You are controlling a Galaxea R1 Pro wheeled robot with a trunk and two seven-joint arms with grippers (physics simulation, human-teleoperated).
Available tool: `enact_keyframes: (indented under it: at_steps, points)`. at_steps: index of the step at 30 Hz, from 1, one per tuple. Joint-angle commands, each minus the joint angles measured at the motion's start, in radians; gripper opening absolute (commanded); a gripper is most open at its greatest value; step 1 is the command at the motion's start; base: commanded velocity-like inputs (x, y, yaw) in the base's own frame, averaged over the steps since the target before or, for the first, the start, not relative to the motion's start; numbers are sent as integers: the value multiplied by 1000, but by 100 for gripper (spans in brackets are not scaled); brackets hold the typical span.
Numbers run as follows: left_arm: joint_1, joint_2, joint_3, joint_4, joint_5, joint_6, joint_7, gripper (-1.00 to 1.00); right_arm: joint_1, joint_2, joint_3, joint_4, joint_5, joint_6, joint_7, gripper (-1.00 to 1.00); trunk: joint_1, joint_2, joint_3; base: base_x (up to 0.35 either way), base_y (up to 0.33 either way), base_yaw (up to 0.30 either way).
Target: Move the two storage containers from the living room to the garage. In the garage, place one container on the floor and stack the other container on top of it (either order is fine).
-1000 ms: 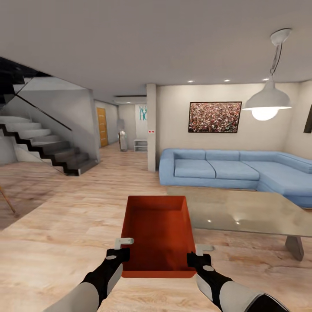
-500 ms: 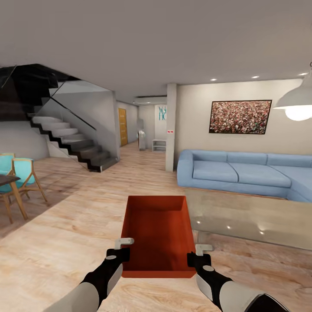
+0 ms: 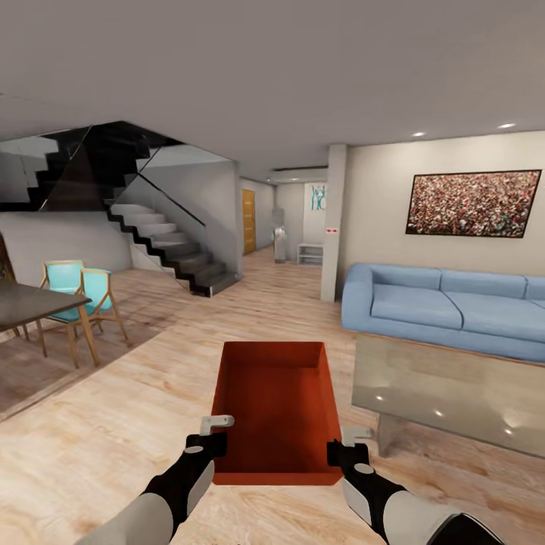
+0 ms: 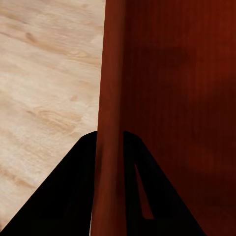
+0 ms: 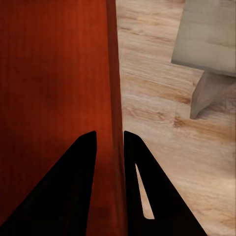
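Partly readable teal writing shows on the far hallway wall. The orange-red storage container [image 3: 275,412] is carried above the wood-plank floor [image 3: 113,424], its side walls pinched by the left gripper [image 3: 214,431] and right gripper [image 3: 348,443]. Ahead to the right stand a glass-topped table [image 3: 446,386] and blue sofa [image 3: 446,306]; stairs [image 3: 170,250] and turquoise chairs [image 3: 79,291] lie to the left.

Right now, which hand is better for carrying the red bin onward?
Neither alone: the left hand pinches the bin's left wall, the right hand its right wall. Probably both should keep holding.
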Motion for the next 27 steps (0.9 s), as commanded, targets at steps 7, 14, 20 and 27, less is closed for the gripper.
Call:
enact_keyframes:
  at_steps: [7,14,20,27]
  points:
    - [-1,-2,21,-5,32,-3,-2,-100,0,0,13,1,-13,-3,6,-100,0,-1,-1,108,0,228]
    - [-1,-2,30,-4,32,-2,-2,-100,0,0,13,1,-12,-3,6,-100,0,-1,-1,301,0,15]
    - [-1,-1,73,-3,30,1,-2,-100,0,0,13,1,-12,-2,6,-100,0,-1,-1,320,0,1]
    - [-1,-1,77,-2,30,3,-2,-100,0,1,13,1,-12,-1,6,-100,0,-1,-1,320,0,0]
